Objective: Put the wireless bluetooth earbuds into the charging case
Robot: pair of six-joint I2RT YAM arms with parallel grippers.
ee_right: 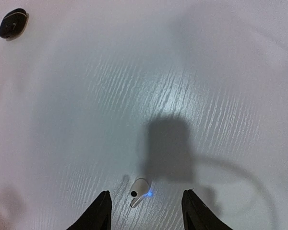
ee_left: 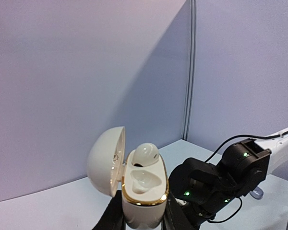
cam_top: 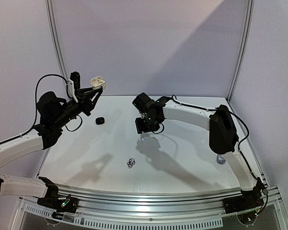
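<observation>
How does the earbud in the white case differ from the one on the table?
The cased earbud sits in its slot, raised in the open case; the table earbud lies loose. The table earbud shows a blue light; the cased earbud shows none. Both are white.

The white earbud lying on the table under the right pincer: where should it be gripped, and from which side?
Grip the white earbud across its rounded head, coming straight down from above. It lies flat on the table with its short stem angled aside, so the head looks like the bulkiest part to pinch. The right pincer stands open over it, probably well placed.
</observation>
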